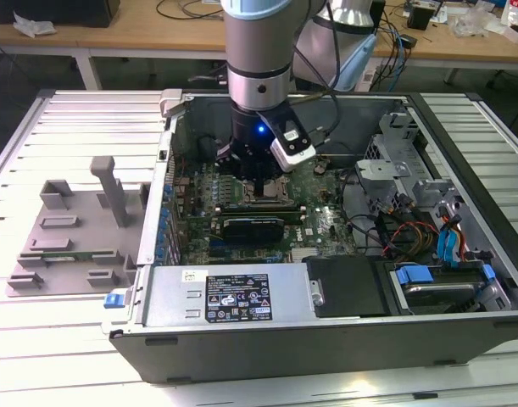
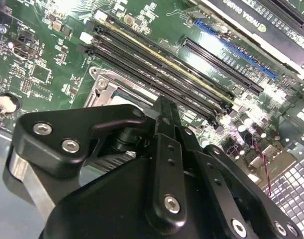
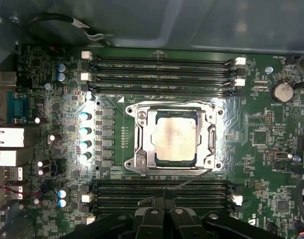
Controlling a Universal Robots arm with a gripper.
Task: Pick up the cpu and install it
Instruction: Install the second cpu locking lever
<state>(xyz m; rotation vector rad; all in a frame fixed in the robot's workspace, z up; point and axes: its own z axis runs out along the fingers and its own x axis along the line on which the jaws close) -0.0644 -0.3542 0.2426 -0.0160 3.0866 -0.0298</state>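
Note:
The cpu, a small square chip with a silvery-white top, lies flat inside the silvery socket frame on the green motherboard. In the exterior view my gripper hangs straight down inside the open computer case, just above the socket. Its black fingers stand close together at the edge of the first wrist view, a little off the socket over the memory slots, with nothing between them. In the second wrist view the gripper points at the socket's corner.
A long black expansion card lies near the socket. Memory slots run on both sides of it. Case walls, a power supply, a drive cage and cables ring the board. A grey plastic tray sits outside, at the exterior view's left.

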